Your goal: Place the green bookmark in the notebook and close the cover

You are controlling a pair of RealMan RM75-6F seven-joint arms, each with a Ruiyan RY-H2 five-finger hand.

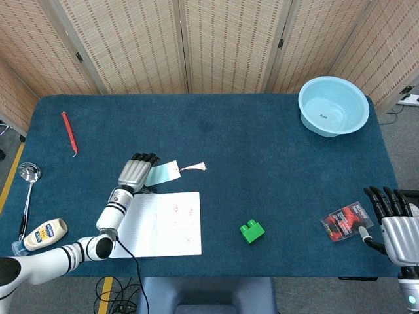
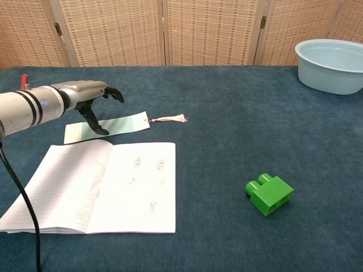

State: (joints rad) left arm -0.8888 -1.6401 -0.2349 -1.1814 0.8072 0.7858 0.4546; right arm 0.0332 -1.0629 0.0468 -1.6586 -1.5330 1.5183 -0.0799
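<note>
The pale green bookmark [image 1: 164,173] [image 2: 122,124] lies flat on the blue table just beyond the open notebook [image 1: 163,226] [image 2: 113,187], its tassel [image 2: 168,119] pointing right. My left hand [image 1: 136,173] [image 2: 91,96] hovers over the bookmark's left half, fingers spread and curved downward, thumb tip reaching down to the bookmark's surface. It holds nothing. The notebook lies open with its pages facing up. My right hand [image 1: 393,219] hovers above the table's near right edge, fingers spread and empty; the chest view does not show it.
A green block [image 1: 251,231] [image 2: 269,194] sits right of the notebook. A light blue basin [image 1: 333,105] [image 2: 332,65] stands at the far right. A red-black packet [image 1: 346,222] lies beside my right hand. A red pen [image 1: 69,133], a spoon [image 1: 27,190] and a small bottle [image 1: 40,235] lie at the left.
</note>
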